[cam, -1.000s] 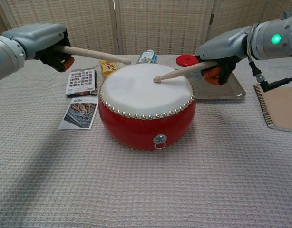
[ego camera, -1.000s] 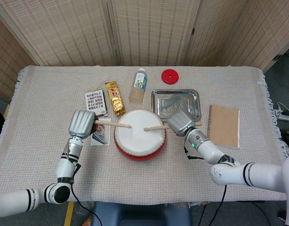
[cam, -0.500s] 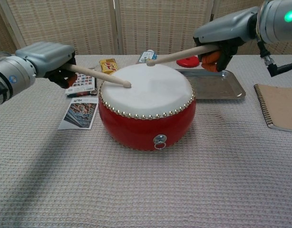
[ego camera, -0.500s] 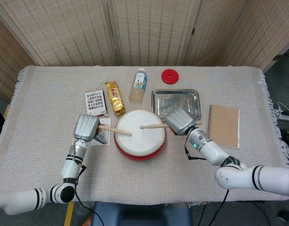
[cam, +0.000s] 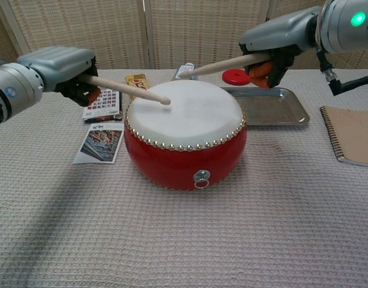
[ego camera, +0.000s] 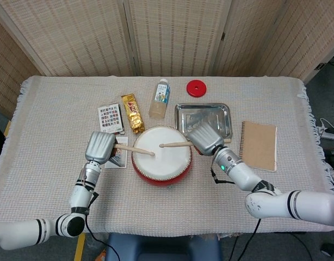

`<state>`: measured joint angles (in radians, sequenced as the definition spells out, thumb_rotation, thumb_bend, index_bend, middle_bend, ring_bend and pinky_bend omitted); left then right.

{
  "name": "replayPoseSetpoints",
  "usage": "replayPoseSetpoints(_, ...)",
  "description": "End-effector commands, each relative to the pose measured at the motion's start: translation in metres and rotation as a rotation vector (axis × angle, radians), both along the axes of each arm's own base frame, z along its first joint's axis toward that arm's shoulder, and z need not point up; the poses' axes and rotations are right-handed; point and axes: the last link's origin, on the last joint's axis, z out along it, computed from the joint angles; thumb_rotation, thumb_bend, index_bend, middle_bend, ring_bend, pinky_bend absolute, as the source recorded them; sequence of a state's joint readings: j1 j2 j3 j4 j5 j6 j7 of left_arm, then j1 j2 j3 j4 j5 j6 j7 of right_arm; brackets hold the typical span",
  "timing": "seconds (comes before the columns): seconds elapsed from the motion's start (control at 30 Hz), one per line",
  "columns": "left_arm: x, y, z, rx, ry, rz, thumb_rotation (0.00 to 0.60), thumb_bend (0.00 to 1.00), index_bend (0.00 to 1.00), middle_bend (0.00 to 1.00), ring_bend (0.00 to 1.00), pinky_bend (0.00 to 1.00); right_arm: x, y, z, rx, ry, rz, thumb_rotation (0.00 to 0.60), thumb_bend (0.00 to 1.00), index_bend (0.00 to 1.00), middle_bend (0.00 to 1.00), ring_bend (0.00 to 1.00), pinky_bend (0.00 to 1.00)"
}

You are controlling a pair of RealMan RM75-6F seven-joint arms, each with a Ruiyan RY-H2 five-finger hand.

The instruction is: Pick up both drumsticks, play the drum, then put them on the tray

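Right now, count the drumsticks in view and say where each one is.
2. One drumstick is held by the left hand, tip over the drum. The other drumstick is held by the right hand, raised above the drumhead.

Red drum (cam: 184, 150), drumsticks (cam: 129, 90) above, empty tray (cam: 274, 108)

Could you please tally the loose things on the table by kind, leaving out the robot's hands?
Drum: 1
Drumsticks: 2, left and right
Metal tray: 1
Bottle: 1
Red disc: 1
Gold snack packet: 1
Brown notebook: 1
Printed cards or booklets: 2, one and another
Total: 10
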<state>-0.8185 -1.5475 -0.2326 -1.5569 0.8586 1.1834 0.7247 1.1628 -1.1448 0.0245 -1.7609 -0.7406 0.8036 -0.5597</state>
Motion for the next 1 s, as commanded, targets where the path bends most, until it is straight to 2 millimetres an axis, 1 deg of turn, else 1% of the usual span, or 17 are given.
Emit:
replayPoseSetpoints(0.03, -0.005, 0.000, -0.014, -0.018, 0.088, -0.013, 0.600, 0.58, 1.00, 1.00, 1.00, 1.00, 0.002, 0.003, 0.010, -0.002, -0.037, 0.003, 0.600, 0.62, 1.00, 1.00, 0.98, 1.00)
replayPoseSetpoints(0.13, -0.006, 0.002, -0.007, 0.001, 0.076, -0.009, 0.600, 0.58, 1.00, 1.00, 1.00, 1.00, -0.005, 0.001, 0.003, 0.017, -0.002, -0.013, 0.600, 0.62, 1.00, 1.00, 0.98, 1.00)
replayPoseSetpoints(0.27, 0.000, 0.005, 0.017, 0.053, -0.023, -0.008, 0.600, 0.58, 1.00, 1.00, 1.00, 1.00, -0.023, -0.003, -0.020, 0.058, 0.099, -0.051, 0.600, 0.62, 1.00, 1.00, 0.98, 1.00)
replayPoseSetpoints(0.37, 0.005, 0.004, 0.029, 0.061, -0.077, -0.010, 0.600, 0.58, 1.00, 1.00, 1.00, 1.00, -0.032, -0.005, -0.035, 0.074, 0.171, -0.064, 0.600, 0.62, 1.00, 1.00, 0.98, 1.00)
replayPoseSetpoints(0.4, 0.006, 0.004, 0.031, 0.061, -0.081, -0.011, 0.600, 0.58, 1.00, 1.00, 1.00, 1.00, -0.032, -0.006, -0.037, 0.072, 0.181, -0.067, 0.600, 0.62, 1.00, 1.00, 0.97, 1.00)
replayPoseSetpoints(0.43, 0.006, 0.003, 0.031, 0.060, -0.081, -0.012, 0.600, 0.58, 1.00, 1.00, 1.00, 1.00, -0.031, -0.006, -0.038, 0.068, 0.181, -0.071, 0.600, 0.62, 1.00, 1.00, 0.97, 1.00)
replayPoseSetpoints(0.5, 0.005, 0.002, 0.027, 0.051, -0.067, -0.009, 0.600, 0.58, 1.00, 1.00, 1.00, 1.00, -0.019, -0.007, -0.031, 0.045, 0.124, -0.069, 0.600, 0.62, 1.00, 1.00, 0.97, 1.00)
replayPoseSetpoints(0.6, 0.001, 0.001, 0.013, 0.017, -0.042, 0.007, 0.600, 0.58, 1.00, 1.00, 1.00, 1.00, -0.003, -0.004, -0.012, 0.014, 0.007, -0.050, 0.600, 0.62, 1.00, 1.00, 0.97, 1.00)
replayPoseSetpoints(0.67, -0.002, 0.001, 0.001, -0.006, -0.023, 0.020, 0.600, 0.58, 1.00, 1.00, 1.00, 1.00, 0.002, -0.001, 0.000, 0.005, -0.038, -0.032, 0.600, 0.62, 1.00, 1.00, 0.97, 1.00)
replayPoseSetpoints(0.77, -0.009, 0.002, -0.013, -0.018, 0.054, 0.019, 0.600, 0.58, 1.00, 1.00, 1.00, 1.00, 0.000, 0.003, 0.008, 0.007, -0.055, -0.026, 0.600, 0.62, 1.00, 1.00, 0.97, 1.00)
replayPoseSetpoints(0.83, -0.012, 0.004, -0.015, -0.007, 0.096, 0.013, 0.600, 0.58, 1.00, 1.00, 1.00, 1.00, -0.005, 0.003, 0.005, 0.018, -0.040, -0.033, 0.600, 0.62, 1.00, 1.00, 0.97, 1.00)
replayPoseSetpoints(0.87, -0.012, 0.005, -0.014, 0.002, 0.086, 0.018, 0.600, 0.58, 1.00, 1.00, 1.00, 1.00, -0.009, 0.002, 0.001, 0.029, -0.021, -0.040, 0.600, 0.62, 1.00, 1.00, 0.97, 1.00)
replayPoseSetpoints(0.93, -0.010, 0.006, -0.008, 0.016, 0.041, 0.029, 0.600, 0.58, 1.00, 1.00, 1.00, 1.00, -0.017, 0.000, -0.008, 0.045, 0.015, -0.051, 0.600, 0.62, 1.00, 1.00, 0.97, 1.00)
replayPoseSetpoints(1.0, -0.006, 0.007, 0.004, 0.042, -0.006, 0.025, 0.600, 0.58, 1.00, 1.00, 1.00, 1.00, -0.026, -0.002, -0.020, 0.064, 0.061, -0.066, 0.600, 0.62, 1.00, 1.00, 0.97, 1.00)
